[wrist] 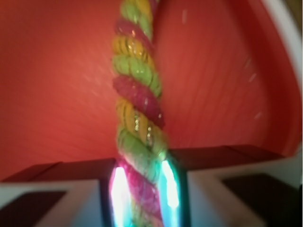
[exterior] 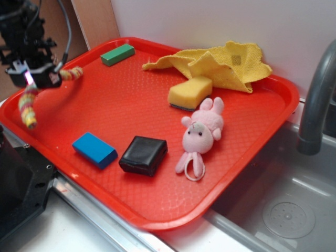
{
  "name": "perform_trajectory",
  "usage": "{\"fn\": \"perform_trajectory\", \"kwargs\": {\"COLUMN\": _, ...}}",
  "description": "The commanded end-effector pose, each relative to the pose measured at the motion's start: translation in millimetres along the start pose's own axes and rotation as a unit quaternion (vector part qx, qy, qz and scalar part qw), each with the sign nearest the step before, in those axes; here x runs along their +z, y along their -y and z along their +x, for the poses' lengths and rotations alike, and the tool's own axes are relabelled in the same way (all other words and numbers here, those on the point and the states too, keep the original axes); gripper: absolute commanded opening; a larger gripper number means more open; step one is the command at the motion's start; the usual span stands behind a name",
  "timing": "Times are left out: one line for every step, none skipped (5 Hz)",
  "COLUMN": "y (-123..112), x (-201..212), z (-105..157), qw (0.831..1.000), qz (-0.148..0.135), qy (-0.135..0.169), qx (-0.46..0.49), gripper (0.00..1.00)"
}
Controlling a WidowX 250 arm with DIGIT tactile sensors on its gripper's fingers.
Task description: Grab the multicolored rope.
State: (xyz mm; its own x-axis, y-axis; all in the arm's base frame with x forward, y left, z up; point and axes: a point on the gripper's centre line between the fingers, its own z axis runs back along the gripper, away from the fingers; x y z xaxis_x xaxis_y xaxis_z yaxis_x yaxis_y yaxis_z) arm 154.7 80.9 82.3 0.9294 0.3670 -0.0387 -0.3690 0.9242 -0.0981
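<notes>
The multicolored rope (exterior: 27,107), twisted from pink, yellow, light-green and red strands, hangs from my gripper (exterior: 38,77) at the far left, above the red tray's (exterior: 110,100) left edge. One end droops down to the left, the other sticks out to the right. In the wrist view the rope (wrist: 137,94) runs up from between the lit fingers, and my gripper (wrist: 142,189) is shut on it, with the tray (wrist: 57,85) behind.
On the tray lie a green block (exterior: 117,54), a yellow cloth (exterior: 220,63), a yellow sponge (exterior: 190,93), a pink plush bunny (exterior: 202,134), a blue block (exterior: 94,149) and a black block (exterior: 143,155). A grey faucet (exterior: 317,100) and a sink (exterior: 283,210) are at the right.
</notes>
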Motion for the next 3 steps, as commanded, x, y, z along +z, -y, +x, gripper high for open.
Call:
{"fn": "perform_trajectory", "kwargs": {"y": 8, "x": 88, "z": 6, "qw": 0.994, "qz": -0.002, "qy": 0.078, "qx": -0.076, "gripper": 0.0}}
{"fn": "perform_trajectory", "kwargs": {"y": 28, "x": 106, "z": -3, "qw": 0.986, "qz": -0.001, "qy": 0.09, "qx": -0.138, "gripper": 0.0}}
{"fn": "perform_trajectory", "kwargs": {"y": 46, "x": 100, "z": -17, "qw": 0.962, "qz": -0.031, "qy": 0.12, "qx": -0.244, "gripper": 0.0}}
